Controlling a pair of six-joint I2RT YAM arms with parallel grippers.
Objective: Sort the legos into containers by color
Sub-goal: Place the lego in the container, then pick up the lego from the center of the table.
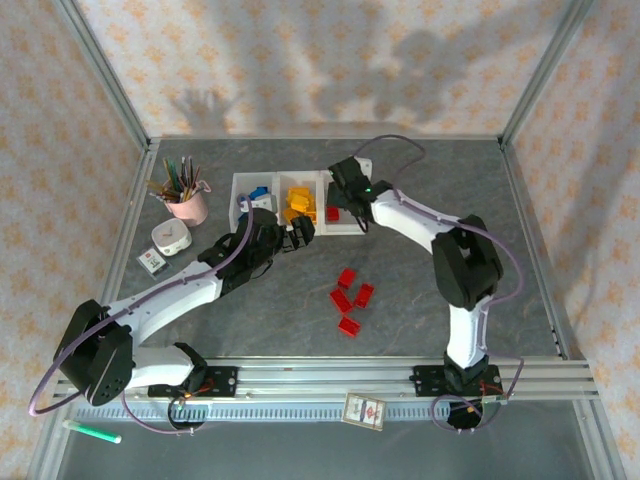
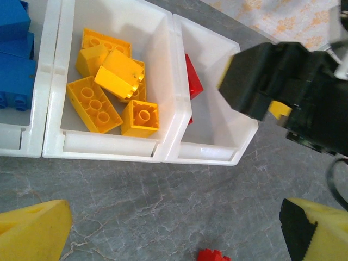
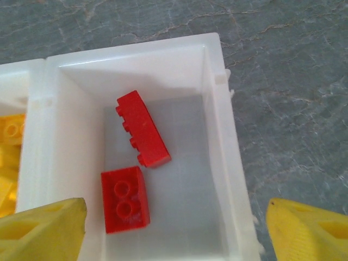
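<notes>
A card (image 1: 364, 410) on the rail (image 1: 320, 372), well before the tray (image 1: 300, 175), has print too small to read. Studded legos sit in the tray: blue legos (image 2: 13, 22) left, yellow legos (image 2: 95, 103) middle, two red legos (image 3: 142, 129) right. Four loose red legos (image 1: 341, 299) lie on the bench (image 1: 280, 310) before it. The right fingers (image 3: 46, 228) gape, empty, over its right bin; the left fingers (image 2: 32, 228) gape, empty, at its front.

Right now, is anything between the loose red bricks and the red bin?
Nothing on the table between the red bricks and red bin. The right gripper hangs open over that bin.
</notes>
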